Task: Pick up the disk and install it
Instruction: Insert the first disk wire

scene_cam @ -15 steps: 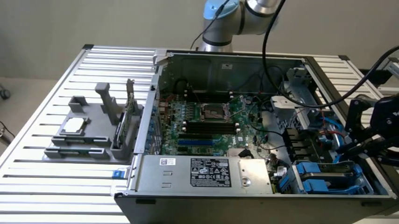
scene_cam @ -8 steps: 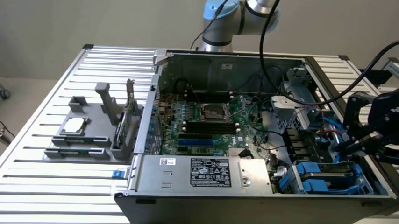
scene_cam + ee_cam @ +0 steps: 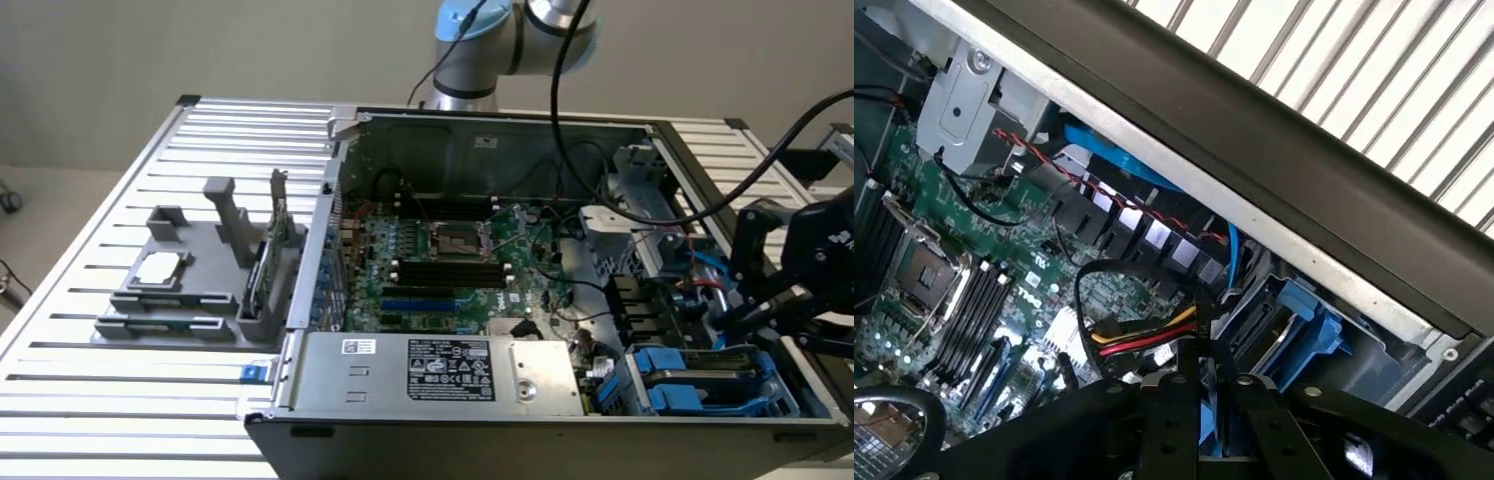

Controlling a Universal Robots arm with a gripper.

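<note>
At the near edge of the slatted surface (image 3: 94, 420) lies an open computer case (image 3: 534, 440). A long grey box (image 3: 441, 372) with a white sticker sits along its front. To the exterior view's right of that box is a drive bay (image 3: 674, 385) with blue plastic carriers.

Just above the bay, the black hand (image 3: 734, 318) reaches down into the case. In the wrist view the hand (image 3: 1204, 385) has its fingers (image 3: 1172, 420) drawn close together. They clamp a narrow blue strip between them, which looks like the edge of the disk (image 3: 1206, 420) in its blue carrier. The rest of the disk is hidden. It hangs over the bay end of the case, beside yellow and red wires (image 3: 1144, 338).

Deeper in the case lies the green motherboard (image 3: 441, 270) with its bare processor socket (image 3: 451, 238).

Off to the exterior view's left, a grey holder (image 3: 174, 300) on the surface carries a small silver chip (image 3: 158, 268).

Farthest back, the arm (image 3: 481, 40) rises behind the case.
</note>
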